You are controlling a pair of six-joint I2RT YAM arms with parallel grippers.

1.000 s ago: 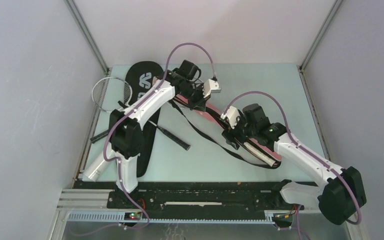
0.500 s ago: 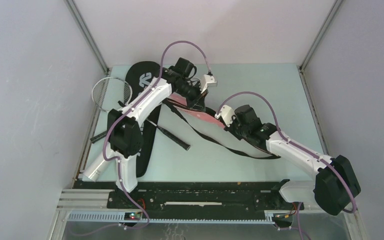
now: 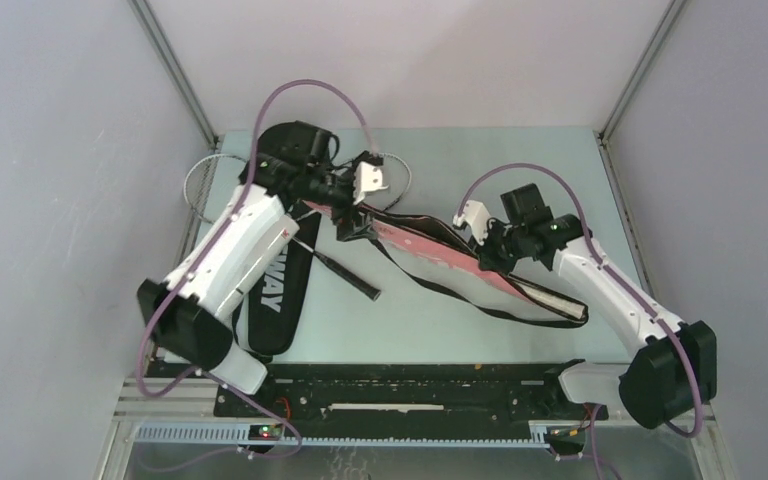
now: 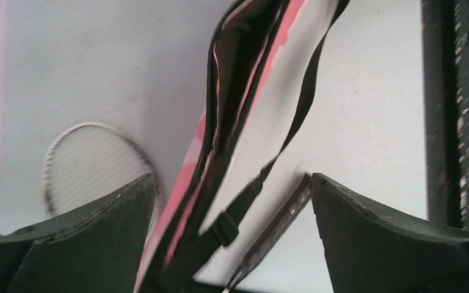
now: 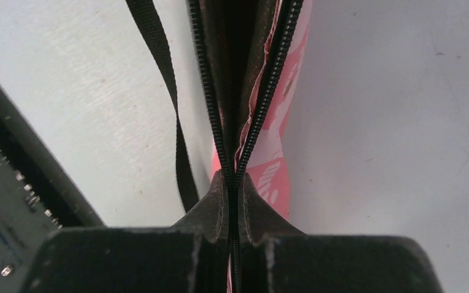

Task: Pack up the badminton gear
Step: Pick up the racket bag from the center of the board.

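Observation:
The pink racket cover (image 3: 440,245) lies slantwise across the table, its zip gaping open and its black strap (image 3: 440,292) looping toward the near edge. My right gripper (image 5: 235,177) is shut on the cover's two zipper edges (image 5: 262,91); from above it (image 3: 488,256) sits at the cover's middle. My left gripper (image 4: 231,180) stands open over the cover's far left end (image 4: 220,122), holding nothing. A white-framed racket head (image 4: 91,160) lies beyond that end. The black racket cover (image 3: 282,290) lies at the left, and a dark racket handle (image 3: 348,274) lies next to it.
A black rail (image 3: 410,375) runs along the near table edge, close to the cover's right end. The enclosure walls and a metal post (image 3: 172,70) close in the left side. Another racket head (image 3: 198,180) shows partly behind my left arm.
My left gripper has let go of the pink cover's end, opened, and swung left. My right gripper has closed on the cover's zipper edge, and the cover has shifted.

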